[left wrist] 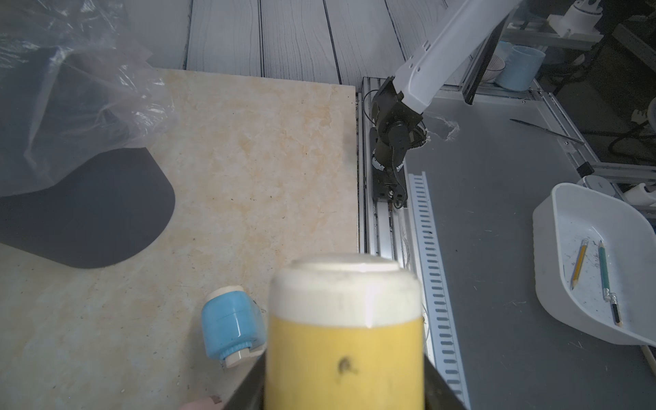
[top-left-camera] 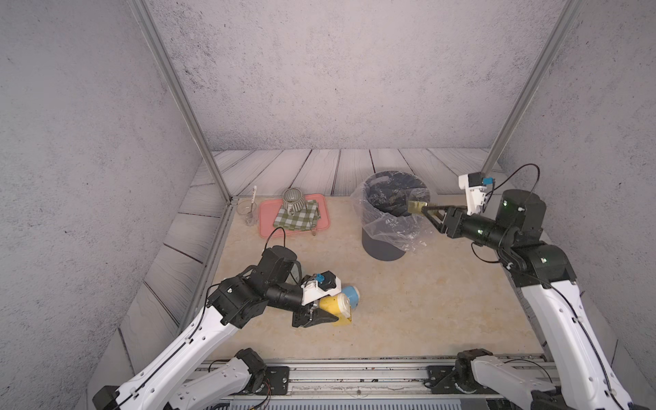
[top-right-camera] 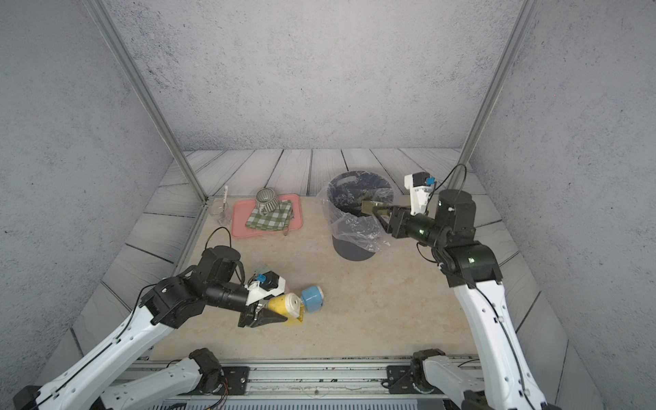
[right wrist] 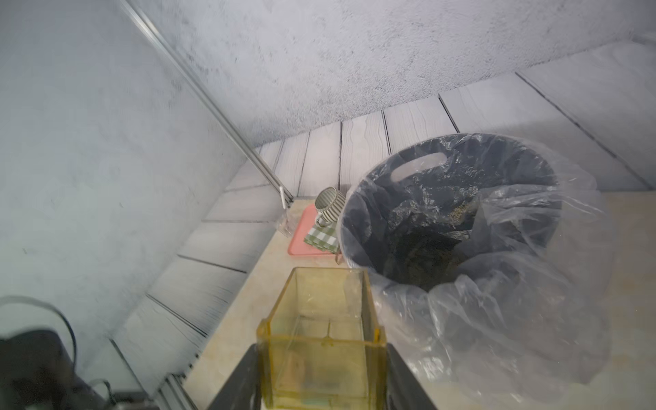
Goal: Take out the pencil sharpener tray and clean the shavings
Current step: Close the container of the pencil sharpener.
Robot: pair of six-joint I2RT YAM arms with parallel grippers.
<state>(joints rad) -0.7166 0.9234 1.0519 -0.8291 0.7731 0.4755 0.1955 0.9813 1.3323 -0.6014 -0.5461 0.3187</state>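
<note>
My right gripper (top-left-camera: pixel 424 208) is clamped on the sharpener tray (right wrist: pixel 319 337), jaws partway in, one finger flat on each long side wall at the thicker front-panel end. The tray is out at the rim of the dark bin (top-left-camera: pixel 383 245), on the side nearest my right arm. In both top views it looks to be over the opening, just above the clear plastic liner (top-left-camera: pixel 390 227). Its open side faces my wrist camera and I see no pile of shavings in it, only haze on the walls. There are plenty of shavings down in the bin.

Handling guess: the tray is thin clear yellow plastic, so very light, stiff but likely to flex or crack if squeezed hard, with slick walls. The best hold is where I have it, low on the side walls by the front panel. A firm shake could slide it out.

My left gripper (top-left-camera: pixel 328 309) is closed on the yellow pencil sharpener (left wrist: pixel 344 337), which lies on its side low over the table (top-left-camera: pixel 426 301). I can't tell if it's touching. It has a hard, smooth, rounded body and could roll in the jaws. A blue sharpener (left wrist: pixel 230 321) lies just beside it.
</note>
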